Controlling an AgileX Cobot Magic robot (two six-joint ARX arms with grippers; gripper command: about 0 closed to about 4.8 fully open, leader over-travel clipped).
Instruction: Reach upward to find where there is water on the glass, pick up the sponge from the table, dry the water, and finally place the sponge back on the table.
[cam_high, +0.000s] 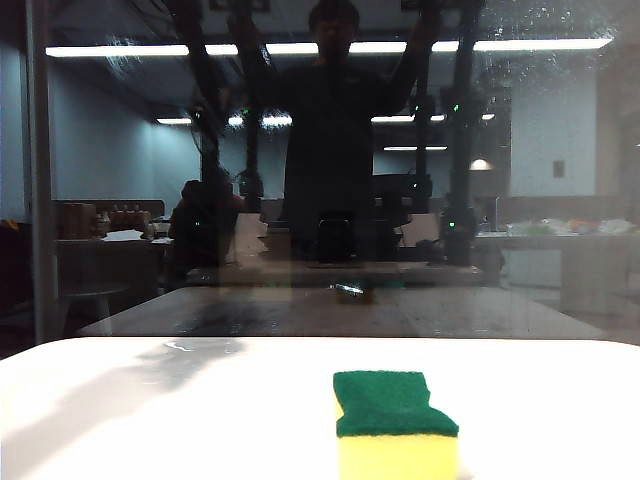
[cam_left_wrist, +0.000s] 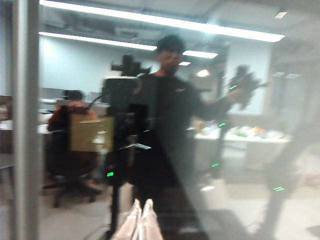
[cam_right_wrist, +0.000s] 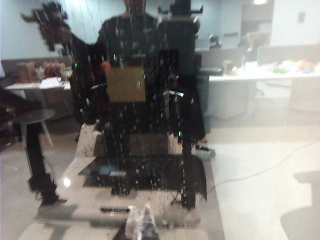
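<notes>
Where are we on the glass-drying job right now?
Early. The search looks under way: both wrist cameras face the glass, and the right wrist view shows water droplets ahead of the shut right gripper. Left gripper looks shut, empty. Sponge lies untouched on the table. Pickup, drying and return remain.

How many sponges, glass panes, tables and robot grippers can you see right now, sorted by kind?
Sponge: 1
Glass pane: 1
Table: 1
Grippers: 2, left gripper and right gripper, each raised near the pane
Total: 5
</notes>
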